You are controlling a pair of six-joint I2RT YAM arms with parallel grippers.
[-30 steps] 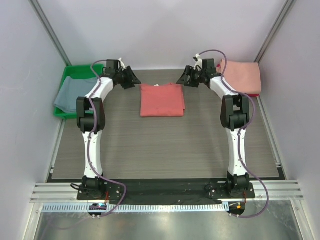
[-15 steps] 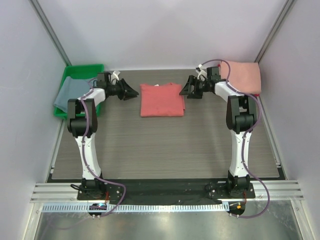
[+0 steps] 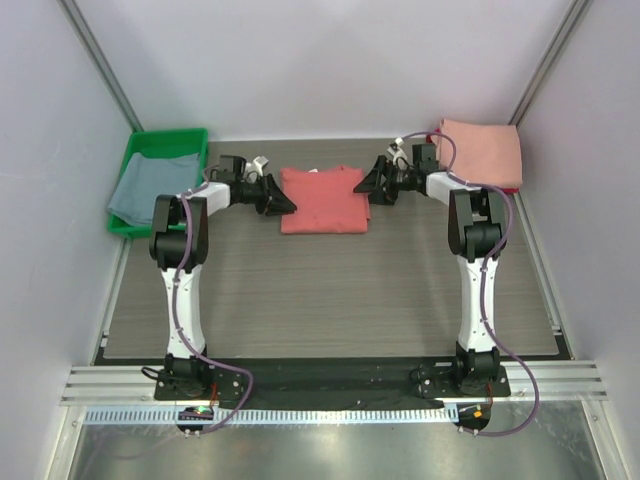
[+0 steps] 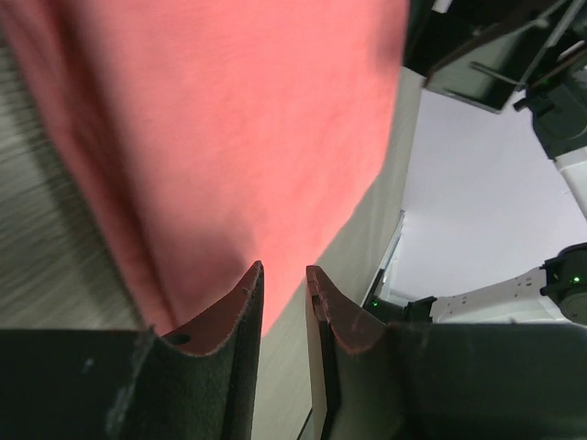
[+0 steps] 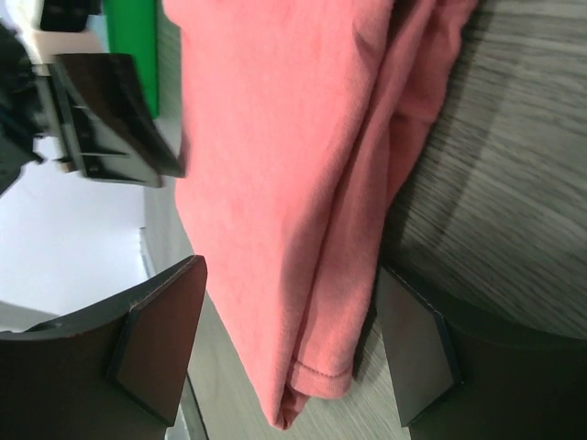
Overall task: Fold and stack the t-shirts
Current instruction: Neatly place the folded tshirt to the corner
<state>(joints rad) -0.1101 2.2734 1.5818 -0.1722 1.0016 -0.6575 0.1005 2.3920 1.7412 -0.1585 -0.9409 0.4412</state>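
The left jaws stand only a narrow slit apart. Bare bench (image 4: 367, 229) shows through the gap, and the tips sit at the edge of the coral-red t-shirt (image 4: 229, 137); its corner is visible in the upper part of the slit. The right jaws are spread wide, with the shirt's layered edge in view between them, not pinched. From above, this shirt lies folded flat at the upper middle of the frame, the left jaws at its left edge and the right jaws at its upper right corner. A pale pink t-shirt (image 3: 485, 150) lies folded at the upper right. A grey-blue t-shirt (image 3: 140, 188) rests in a green tray (image 3: 165, 138) at the upper left.
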